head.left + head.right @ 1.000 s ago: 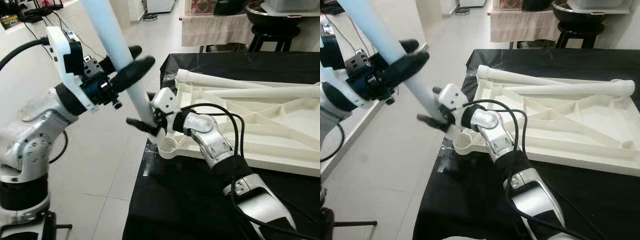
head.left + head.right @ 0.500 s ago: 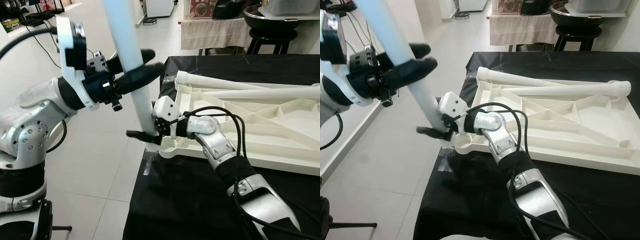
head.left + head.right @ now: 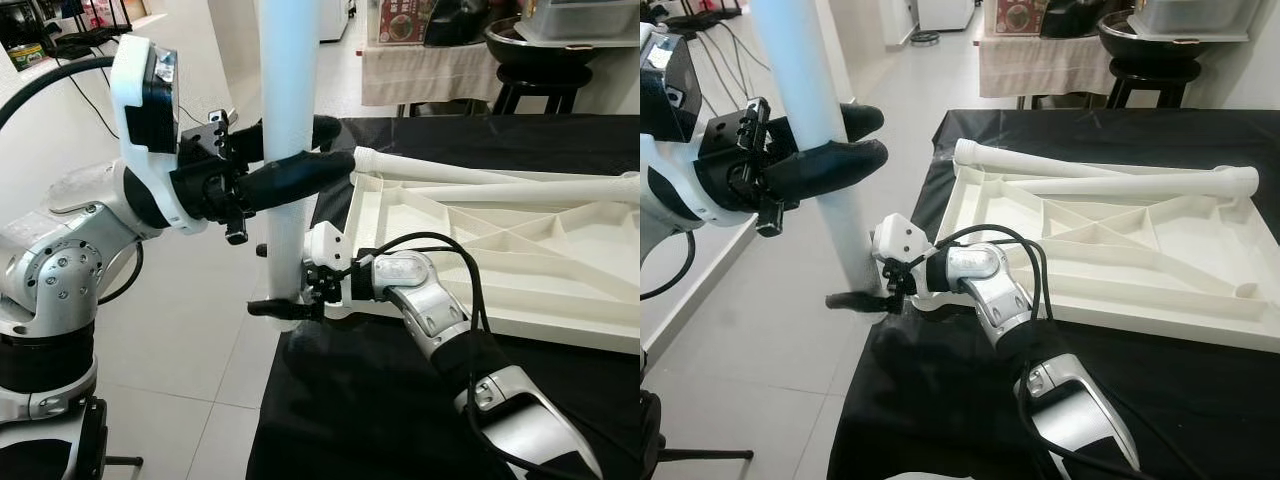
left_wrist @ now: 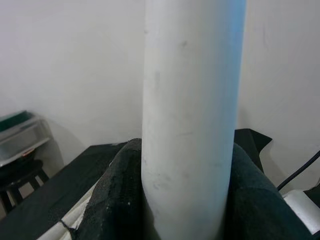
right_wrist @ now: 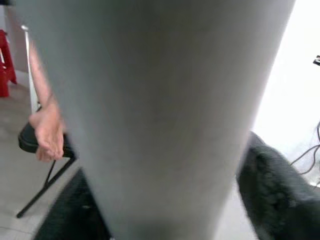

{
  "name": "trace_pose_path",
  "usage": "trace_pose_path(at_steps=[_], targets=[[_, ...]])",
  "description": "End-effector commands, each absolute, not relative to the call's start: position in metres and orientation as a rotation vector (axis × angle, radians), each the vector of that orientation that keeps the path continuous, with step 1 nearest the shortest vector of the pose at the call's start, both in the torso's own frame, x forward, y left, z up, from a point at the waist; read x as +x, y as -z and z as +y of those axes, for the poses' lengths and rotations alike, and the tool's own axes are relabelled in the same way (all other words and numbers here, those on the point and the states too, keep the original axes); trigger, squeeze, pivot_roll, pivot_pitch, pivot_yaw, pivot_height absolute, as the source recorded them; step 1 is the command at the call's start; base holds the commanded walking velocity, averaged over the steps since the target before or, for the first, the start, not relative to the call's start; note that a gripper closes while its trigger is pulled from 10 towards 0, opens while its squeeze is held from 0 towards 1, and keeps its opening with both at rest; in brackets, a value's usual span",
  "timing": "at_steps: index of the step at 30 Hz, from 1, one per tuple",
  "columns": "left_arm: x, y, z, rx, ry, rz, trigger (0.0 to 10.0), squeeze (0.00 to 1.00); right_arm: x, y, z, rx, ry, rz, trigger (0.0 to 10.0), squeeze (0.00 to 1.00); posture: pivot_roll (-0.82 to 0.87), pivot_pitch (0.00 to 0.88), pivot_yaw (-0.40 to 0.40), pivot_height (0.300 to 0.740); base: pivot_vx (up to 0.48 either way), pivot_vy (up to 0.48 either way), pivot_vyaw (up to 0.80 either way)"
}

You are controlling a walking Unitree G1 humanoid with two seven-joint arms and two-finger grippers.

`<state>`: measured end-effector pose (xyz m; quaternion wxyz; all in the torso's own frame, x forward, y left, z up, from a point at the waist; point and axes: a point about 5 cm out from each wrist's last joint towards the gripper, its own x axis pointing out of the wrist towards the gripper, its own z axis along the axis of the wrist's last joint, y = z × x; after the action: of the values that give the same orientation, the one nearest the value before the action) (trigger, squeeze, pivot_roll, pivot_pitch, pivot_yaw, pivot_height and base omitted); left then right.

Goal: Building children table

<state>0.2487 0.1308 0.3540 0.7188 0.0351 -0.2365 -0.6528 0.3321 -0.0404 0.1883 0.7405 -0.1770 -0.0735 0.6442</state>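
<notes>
My left gripper (image 3: 300,160) sits high on the white table leg (image 3: 287,120), its two black fingers (image 3: 295,178) clamped round the tube from either side, wrist level and elbow bent out to my left. My right gripper (image 3: 285,297) grips the same leg near its bottom end, forearm reaching across from my right, wrist cocked.

A white tabletop (image 3: 520,260) lies upside down on the black-covered table (image 3: 400,400), its ribbed underside facing up. Two white legs (image 3: 1110,180) lie loose across its far side. A third white leg (image 3: 287,130) is held in the air by both grippers, its lower end off to the left of the corner socket.
</notes>
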Motion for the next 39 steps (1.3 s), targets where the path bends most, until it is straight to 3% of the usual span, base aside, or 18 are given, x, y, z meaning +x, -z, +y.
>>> trace_pose_path(at_steps=[1, 7, 16, 17, 18, 19, 20, 21, 26, 27, 28, 39], targets=[[0.238, -0.356, 0.118, 0.073, 1.583, -0.528, 10.0, 0.0, 0.333, -0.187, -0.037, -0.393, -1.412, -0.136, 0.0, 0.0, -0.08, 0.027, 0.071, 0.74, 0.0, 0.0, 0.0], [0.238, -0.357, 0.116, 0.097, 1.588, -0.533, 10.0, 0.0, 0.329, -0.176, -0.04, -0.32, -1.448, -0.019, 0.0, 0.0, -0.09, 0.03, 0.069, 0.74, 0.0, 0.0, 0.0], [0.24, -0.356, 0.117, 0.099, 1.576, -0.542, 10.0, 0.0, 0.327, -0.176, -0.036, -0.192, -1.436, -0.024, 0.0, 0.0, -0.09, 0.033, 0.072, 0.74, 0.0, 0.0, 0.0], [0.241, -0.356, 0.117, 0.098, 1.576, -0.543, 10.0, 0.0, 0.327, -0.176, -0.036, -0.178, -1.422, -0.025, 10.0, 0.0, -0.09, 0.033, 0.072, 0.74, 0.0, 0.0, 0.0], [0.241, -0.355, 0.117, 0.098, 1.575, -0.543, 10.0, 0.0, 0.328, -0.177, -0.035, -0.168, -1.413, -0.025, 10.0, 0.0, -0.09, 0.033, 0.072, 0.74, 0.0, 0.0, 0.0], [0.241, -0.355, 0.117, 0.098, 1.575, -0.546, 10.0, 0.0, 0.327, -0.178, -0.034, -0.134, -1.426, -0.026, 10.0, 0.64, -0.09, 0.034, 0.072, 0.74, 0.0, 0.0, 0.0], [0.241, -0.355, 0.117, 0.098, 1.575, -0.546, 10.0, 0.0, 0.327, -0.178, -0.034, -0.134, -1.426, -0.026, 10.0, 0.64, -0.09, 0.034, 0.072, 0.74, 0.0, 0.0, 0.0], [0.242, -0.355, 0.117, 0.099, 1.575, -0.55, 10.0, 0.0, 0.326, -0.18, -0.032, -0.113, -1.432, -0.03, 10.0, 1.0, -0.09, 0.033, 0.071, 0.74, 0.0, 0.0, 0.0], [0.241, -0.356, 0.117, 0.101, 1.574, -0.559, 10.0, 0.0, 0.324, -0.182, -0.029, -0.083, -1.43, -0.048, 10.0, 1.0, -0.09, 0.035, 0.073, 0.74, 0.0, 0.0, 0.0], [0.242, -0.357, 0.117, 0.101, 1.573, -0.566, 10.0, 0.0, 0.322, -0.184, -0.026, -0.068, -1.429, -0.067, 10.0, 0.72, -0.09, 0.035, 0.072, 0.74, 0.0, 0.0, 0.0], [0.242, -0.357, 0.116, 0.1, 1.572, -0.572, 10.0, 0.0, 0.32, -0.186, -0.022, -0.04, -1.434, -0.091, 10.0, 0.0, -0.09, 0.035, 0.072, 0.74, 0.0, 0.0, 0.0], [0.242, -0.363, 0.116, 0.071, 1.538, -0.63, 10.0, 0.0, 0.307, -0.2, -0.002, 0.102, -1.414, -0.28, 10.0, 0.0, -0.08, 0.037, 0.075, 0.74, 0.0, 0.0, 0.0]])
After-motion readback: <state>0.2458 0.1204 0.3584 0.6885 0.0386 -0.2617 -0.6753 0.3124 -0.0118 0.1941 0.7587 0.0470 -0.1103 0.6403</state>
